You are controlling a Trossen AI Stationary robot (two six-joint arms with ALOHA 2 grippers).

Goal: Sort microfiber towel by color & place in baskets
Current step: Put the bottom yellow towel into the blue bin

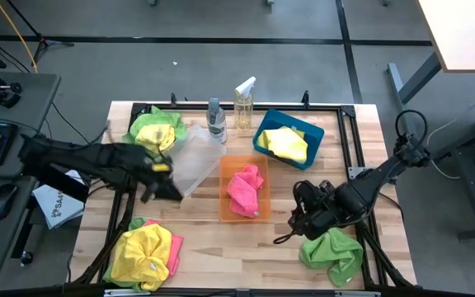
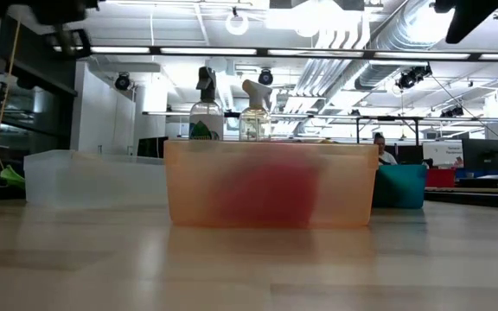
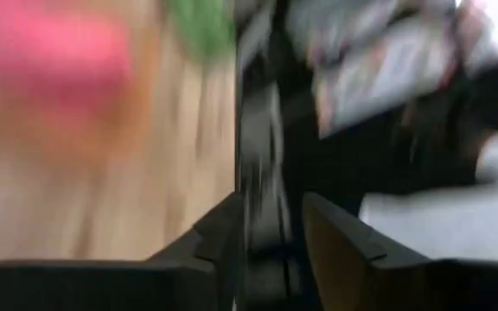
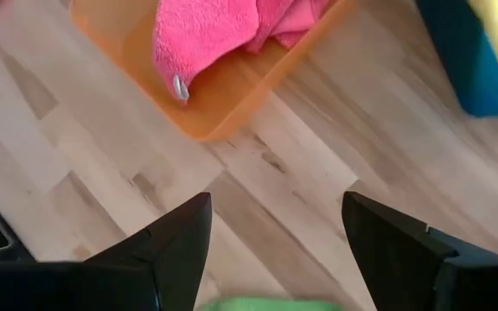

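The orange bin (image 1: 226, 206) holds a pink towel (image 1: 244, 188), which also shows in the right wrist view (image 4: 210, 30). A yellow towel (image 1: 287, 143) lies in the teal bin (image 1: 313, 132). The clear bin (image 1: 195, 163) stands at a slant, with a green towel (image 1: 157, 129) at its far-left end. A yellow, pink and green pile (image 1: 143, 252) lies near-left. Another green towel (image 1: 332, 252) lies near-right. My left gripper (image 1: 165, 188) is open and hangs by the clear bin's near side. My right gripper (image 1: 303, 218) is open, just left of the near-right green towel (image 4: 266, 304).
Two spray bottles (image 1: 215, 120) (image 1: 243, 103) stand at the far edge behind the bins. A black frame rail (image 1: 349, 132) runs round the table top. Bare wood (image 1: 221, 247) lies between the near-left pile and the right gripper. In the low view the orange bin (image 2: 271, 186) stands nearest.
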